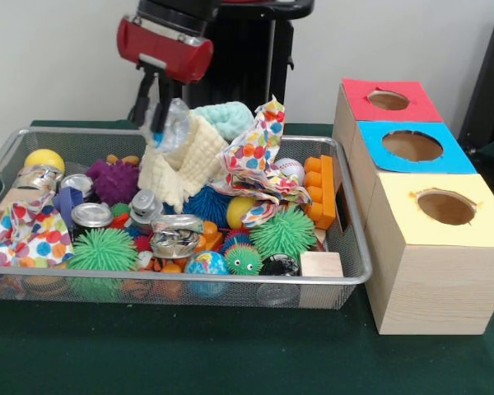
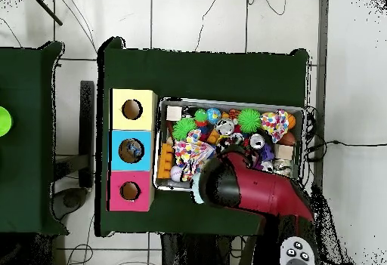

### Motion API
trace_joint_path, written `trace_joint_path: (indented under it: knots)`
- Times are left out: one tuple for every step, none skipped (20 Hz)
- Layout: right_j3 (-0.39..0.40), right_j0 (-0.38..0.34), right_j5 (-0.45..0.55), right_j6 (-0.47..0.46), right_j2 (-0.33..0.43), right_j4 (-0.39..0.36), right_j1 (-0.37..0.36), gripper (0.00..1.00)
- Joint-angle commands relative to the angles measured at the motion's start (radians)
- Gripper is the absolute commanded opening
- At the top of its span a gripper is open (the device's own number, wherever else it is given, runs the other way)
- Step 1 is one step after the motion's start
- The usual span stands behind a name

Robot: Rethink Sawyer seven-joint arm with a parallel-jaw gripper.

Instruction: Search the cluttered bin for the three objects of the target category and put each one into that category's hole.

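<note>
Above the far side of the bin (image 1: pixel 8 156), the end effector (image 1: pixel 160 115) hangs from the red and black arm (image 1: pixel 165 45) with its dark fingers closed on a clear plastic bottle (image 1: pixel 174 123); the piece has wrinkly glinting walls and blue marks near its lower end, and it is lifted clear of the clutter, just over a cream knitted cloth (image 1: pixel 181 164). Seen from overhead, the arm (image 2: pixel 257 190) covers that part of the basket, so neither the bottle nor the fingers show there. Inside the bin lie green spiky balls (image 1: pixel 103 249), a purple spiky ball (image 1: pixel 114 179), crushed silver cans (image 1: pixel 174 239), a dotted paper wrapper (image 1: pixel 259 156), orange bricks (image 1: pixel 319 191) and a small wooden block (image 1: pixel 321 265). Whether other clear pieces sit among them cannot be told. Beside the bin on the green worktop (image 1: pixel 230 354) stands a row of three wooden boxes, touching one another. The blue-topped box (image 1: pixel 412 146) is the middle one, between the red-topped box (image 1: pixel 389 100) and the yellow-topped box (image 1: pixel 445 210). Its hole (image 2: pixel 131 149) shows something glinting inside from overhead, too small to name
</note>
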Motion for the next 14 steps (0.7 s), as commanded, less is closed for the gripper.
trace_joint_path:
  knots:
    - [0.107, 0.046, 0.120, 0.172, 0.065, 0.079, -0.005, 0.00]
    - [0.117, 0.058, 0.123, 0.179, 0.065, 0.090, -0.009, 0.00]
    - [0.123, 0.073, 0.129, 0.185, 0.059, 0.101, -0.013, 0.00]
    - [0.127, 0.090, 0.139, 0.188, 0.051, 0.112, -0.016, 0.00]
    - [0.129, 0.109, 0.145, 0.196, 0.044, 0.125, -0.016, 0.00]
    - [0.133, 0.124, 0.146, 0.203, 0.037, 0.136, -0.015, 0.00]
    - [0.135, 0.136, 0.145, 0.207, 0.039, 0.149, -0.011, 0.00]
    - [0.140, 0.145, 0.140, 0.211, 0.038, 0.160, -0.009, 0.00]
    - [0.140, 0.160, 0.140, 0.218, 0.035, 0.174, -0.004, 0.00]
    - [0.141, 0.178, 0.138, 0.224, 0.023, 0.184, -0.002, 0.00]
    - [0.136, 0.200, 0.145, 0.230, 0.013, 0.195, 0.003, 0.00]
    - [0.127, 0.226, 0.154, 0.238, -0.003, 0.207, 0.007, 0.00]
    - [0.124, 0.245, 0.164, 0.241, -0.014, 0.214, 0.005, 0.00]
    - [0.119, 0.265, 0.179, 0.244, -0.022, 0.226, 0.004, 0.00]
